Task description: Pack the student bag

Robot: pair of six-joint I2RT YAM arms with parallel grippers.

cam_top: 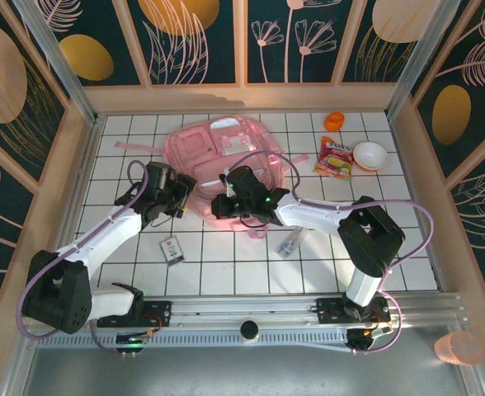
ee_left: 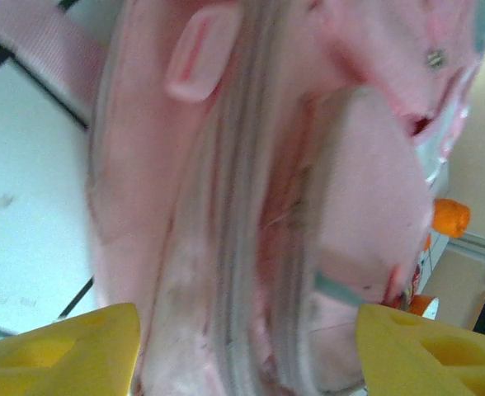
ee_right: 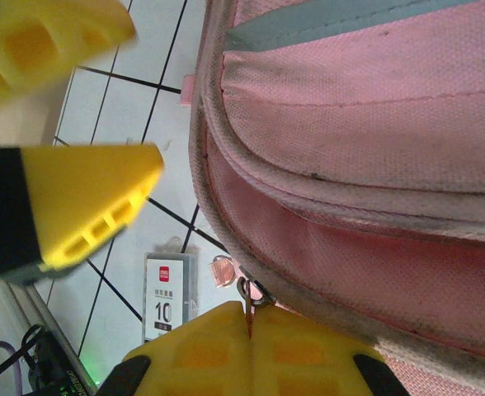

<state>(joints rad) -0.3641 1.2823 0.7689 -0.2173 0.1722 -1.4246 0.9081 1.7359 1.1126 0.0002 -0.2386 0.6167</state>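
Two pincers are working the near edge of the student bag (cam_top: 226, 148). The bag lies flat on the white-tiled worktop (cam_top: 226, 276), toward the rear centre.

Right pincer (ee_right: 248, 330): closed tight, with the metal zip pull (ee_right: 247, 290) pinched between its fingertips at the bag's lower rim. Judgement: it holds the pull, not the fabric, so the zip can be drawn along its track. Opening a compartment looks like the step in hand.

Left pincer (ee_left: 244, 346): fingers stand wide, with the bag's rim and zip seam lying between them. I see no pad pressing on the fabric. The right wrist view places it just beside the bag's edge. Judgement: it is probably stationed there to clamp and brace the rim, since a soft, light bag would otherwise slide along with the zip.

Loose items:
- A small box (ee_right: 167, 297) marked "10" lies on the tiles just in front of the bag, near both pincers and the handiest to load.
- A snack packet (cam_top: 335, 157) and a bowl (cam_top: 369, 155) lie side by side to the right rear.
- An orange item (cam_top: 334, 120) sits near the back wall.

Progress, judged: early, with nothing seen going in yet. The bag's contents cannot be told through the translucent panel.

Risk, judged: if the rim is not pinned, the bag drags and the zip binds.
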